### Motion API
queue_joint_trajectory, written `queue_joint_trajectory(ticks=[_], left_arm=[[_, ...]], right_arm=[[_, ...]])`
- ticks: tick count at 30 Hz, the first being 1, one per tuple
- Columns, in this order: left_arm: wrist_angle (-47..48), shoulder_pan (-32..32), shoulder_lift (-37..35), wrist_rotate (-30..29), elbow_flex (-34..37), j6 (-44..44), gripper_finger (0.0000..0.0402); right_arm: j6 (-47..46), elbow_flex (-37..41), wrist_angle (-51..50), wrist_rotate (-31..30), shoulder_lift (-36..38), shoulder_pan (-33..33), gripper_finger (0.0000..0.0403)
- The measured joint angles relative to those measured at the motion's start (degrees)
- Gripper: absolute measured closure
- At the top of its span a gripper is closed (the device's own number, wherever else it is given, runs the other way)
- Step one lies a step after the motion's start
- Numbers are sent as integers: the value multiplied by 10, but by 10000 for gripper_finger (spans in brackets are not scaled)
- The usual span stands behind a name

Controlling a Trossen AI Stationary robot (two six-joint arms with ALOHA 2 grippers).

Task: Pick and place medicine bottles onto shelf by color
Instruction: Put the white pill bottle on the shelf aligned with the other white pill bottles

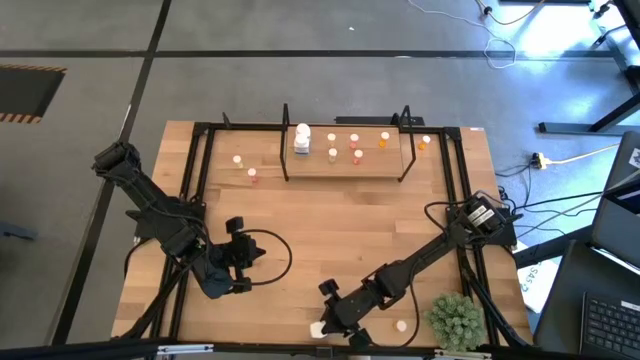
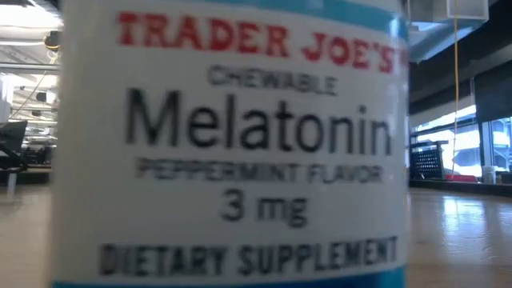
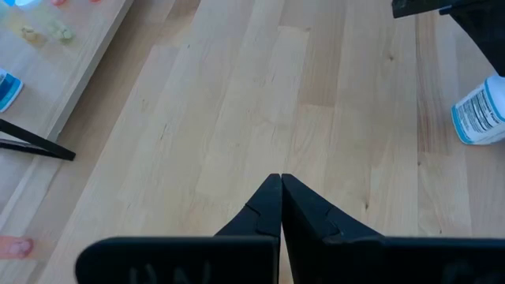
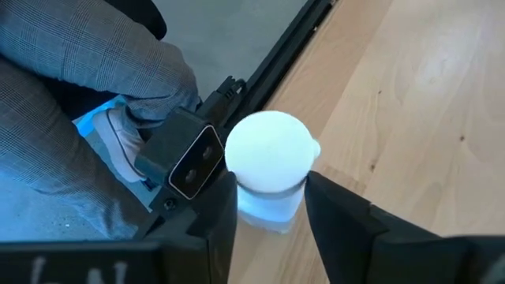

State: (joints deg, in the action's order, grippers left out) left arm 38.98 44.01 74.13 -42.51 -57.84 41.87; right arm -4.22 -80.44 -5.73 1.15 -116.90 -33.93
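Note:
A chunky white medicine bottle (image 1: pixel 317 328) with a blue-banded label stands by the table's near edge and fills the low view (image 2: pixel 232 152). My right gripper (image 1: pixel 330 318) (image 4: pixel 272 217) is over it, shut on it. My left gripper (image 1: pixel 244 256) (image 3: pixel 281 183) hovers shut over bare wood left of centre, holding nothing. The shelf (image 1: pixel 345 165) stands at the far side; another white bottle (image 1: pixel 302 140) and several small pink, cream and orange bottles (image 1: pixel 354 145) stand on its base. Small bottles also stand left of it (image 1: pixel 245 167), right of it (image 1: pixel 425 142) and near the plant (image 1: pixel 401 325). My right gripper pinches the white bottle just below its round cap (image 4: pixel 268 201), one finger (image 4: pixel 213 225) on each side. The fingers come from above, slanting down. The bottle is upright; its base shows at the right edge of the left wrist view, but I cannot tell whether it is on the table.
A green bushy plant (image 1: pixel 455 320) sits at the near right corner. A black frame (image 1: pixel 190 200) runs around the tabletop. Beyond the near edge, the right wrist view shows the low camera (image 4: pixel 185 162) and a person's trouser leg and shoe (image 4: pixel 87 102). Bare wood lies mid-table.

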Motion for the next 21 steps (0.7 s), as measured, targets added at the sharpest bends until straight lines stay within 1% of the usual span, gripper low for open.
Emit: queue_joint_trajectory(ticks=[19,21], left_arm=[[0,0,0,0,0,0,401],[0,0,0,0,0,0,401]], right_arm=[[-2,0,-4,0,0,0,256],[13,0,-4,-9,0,1,256]])
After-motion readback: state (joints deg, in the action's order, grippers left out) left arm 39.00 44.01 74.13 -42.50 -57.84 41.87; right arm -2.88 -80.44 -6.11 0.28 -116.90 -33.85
